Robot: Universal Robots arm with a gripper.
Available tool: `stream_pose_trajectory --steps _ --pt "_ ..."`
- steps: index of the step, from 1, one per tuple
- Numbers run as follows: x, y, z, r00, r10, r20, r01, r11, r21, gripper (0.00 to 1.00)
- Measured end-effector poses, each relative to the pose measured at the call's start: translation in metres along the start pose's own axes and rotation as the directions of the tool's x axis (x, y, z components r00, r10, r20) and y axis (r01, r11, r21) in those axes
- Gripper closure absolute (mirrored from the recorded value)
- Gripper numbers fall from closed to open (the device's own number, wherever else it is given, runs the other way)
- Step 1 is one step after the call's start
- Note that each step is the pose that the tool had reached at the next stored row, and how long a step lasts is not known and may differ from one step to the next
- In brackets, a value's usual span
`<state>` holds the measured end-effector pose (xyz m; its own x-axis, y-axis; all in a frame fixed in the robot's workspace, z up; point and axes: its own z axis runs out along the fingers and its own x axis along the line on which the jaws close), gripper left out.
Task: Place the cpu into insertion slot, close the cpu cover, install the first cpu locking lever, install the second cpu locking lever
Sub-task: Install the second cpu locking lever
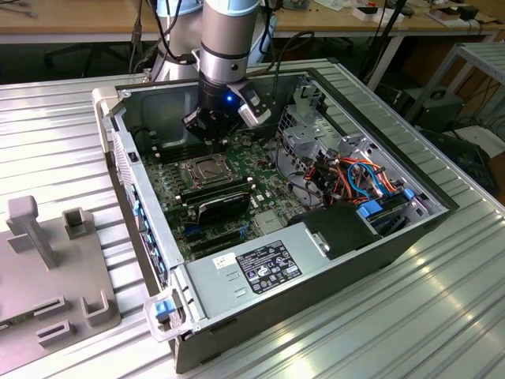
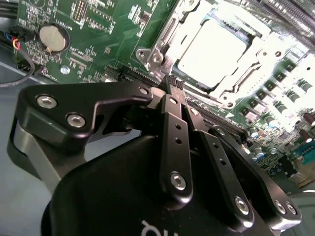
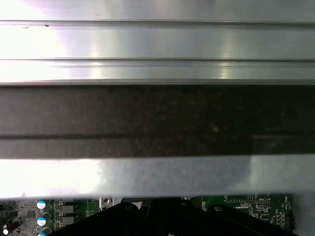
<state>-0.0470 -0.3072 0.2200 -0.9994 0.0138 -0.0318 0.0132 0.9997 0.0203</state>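
In the exterior view, you see the open computer case (image 1: pixel 379 237), a grey sheet-metal box, lying on a ribbed aluminium table (image 1: pixel 442 316). The arm (image 1: pixel 229 31) descends from the top centre of the frame, and its black gripper (image 1: pixel 211 133) hangs over the green circuit board (image 1: pixel 170 201), just above the insertion slot (image 1: pixel 203 167). The slot sits left of centre in the frame: a square socket rimmed in silver metal.

In the second wrist view, you find the gripper (image 2: pixel 173 81) in the lower half of the frame, built of matte black linkage bars fastened with bright round-head screws. Its two fingers are pressed together at the tips, with nothing between them. The tips stand just beside the near edge of the socket.

The cpu (image 2: pixel 212 48) lies flat inside the slot at the upper right of that frame, its smooth silvery top plate reflecting strongly. The cpu cover (image 2: pixel 162 42), a thin stamped silver frame, lies down around the chip, whose plate shows through its window. A round silver coin cell (image 2: pixel 52 38) sits on the board at the upper left.

In the first wrist view, you see the case wall (image 3: pixel 157 177), brushed metal, above a strip of green board.
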Motion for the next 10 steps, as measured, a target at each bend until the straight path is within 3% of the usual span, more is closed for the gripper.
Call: stream_pose_trajectory --steps 4,10 --pt "-0.0006 -0.0021 -0.0030 1.0000 0.000 0.0001 0.000 1.0000 0.0002 0.89" --pt "-0.0021 -0.0034 -0.0142 1.0000 0.000 0.0002 0.000 1.0000 0.0051 0.89"
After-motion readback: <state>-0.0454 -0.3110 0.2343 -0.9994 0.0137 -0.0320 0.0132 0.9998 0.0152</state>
